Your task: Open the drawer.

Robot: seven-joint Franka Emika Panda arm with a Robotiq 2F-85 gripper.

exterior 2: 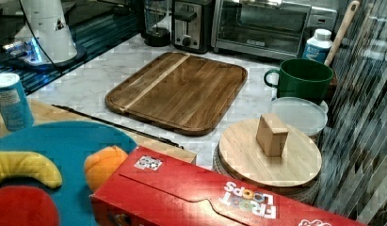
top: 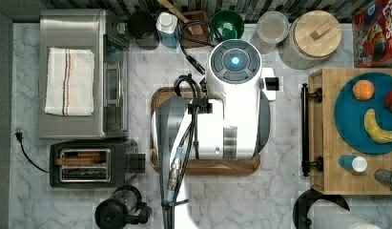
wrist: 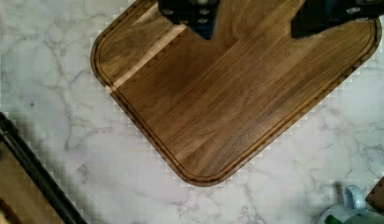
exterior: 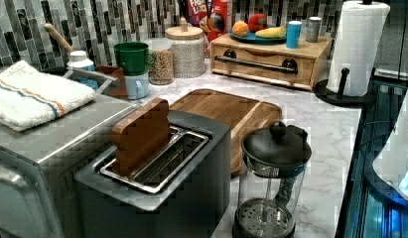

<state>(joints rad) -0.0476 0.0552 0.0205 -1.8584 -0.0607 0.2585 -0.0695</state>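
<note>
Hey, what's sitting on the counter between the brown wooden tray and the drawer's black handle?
Nothing: in the top view, only bare marble counter separates the wooden tray from the drawer and its black handle.

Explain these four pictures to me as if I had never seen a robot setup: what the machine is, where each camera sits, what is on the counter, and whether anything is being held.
The big white and grey machine is a robot arm, seen from above in the top view. Two more cameras look across the marble counter from either side, and one rides on the arm's wrist, looking down.

The arm hovers over a dark brown wooden tray. Its end effector shows as two dark fingers, spread apart, holding nothing.

Its goal is the light bamboo drawer box with a long black bar handle; the drawer looks closed. A teal plate of toy fruit sits on top.

Also around: a black toaster, a silver toaster oven, a green mug and a paper towel roll.
</note>
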